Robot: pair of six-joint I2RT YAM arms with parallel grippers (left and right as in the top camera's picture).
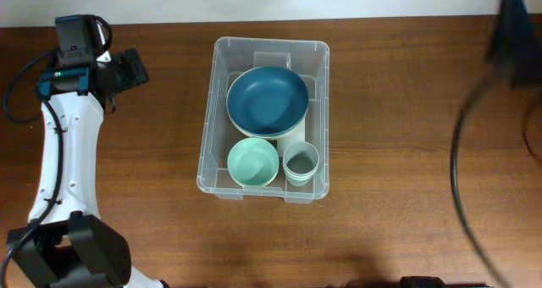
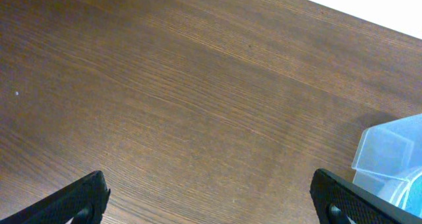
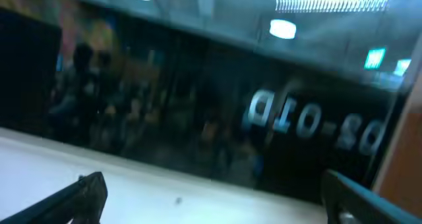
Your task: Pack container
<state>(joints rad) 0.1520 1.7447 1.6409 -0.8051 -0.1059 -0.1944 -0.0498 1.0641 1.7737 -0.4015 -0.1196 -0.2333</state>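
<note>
Packing: seemingly complete — blue bowl point(image 1: 267, 100), mint bowl point(image 1: 253, 162) and cup point(image 1: 301, 163) sit inside the container point(image 1: 222, 119).
Left pincer point(image 2: 210, 188): released, empty, over the counter point(image 2: 165, 85).
Right pincer point(image 3: 211, 188): released, empty.

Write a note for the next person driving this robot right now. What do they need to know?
Left gripper: fingers open, empty, over bare table to the left of the container.
Right gripper: fingers open, empty; its camera faces the room, not the table, and the picture is blurred.
Things: the container sits mid-table, holding a dark blue bowl, a mint bowl and a pale cup.
Done: those three are packed.
Left: the overhead view shows nothing else waiting, so probably just park the arms.
</note>
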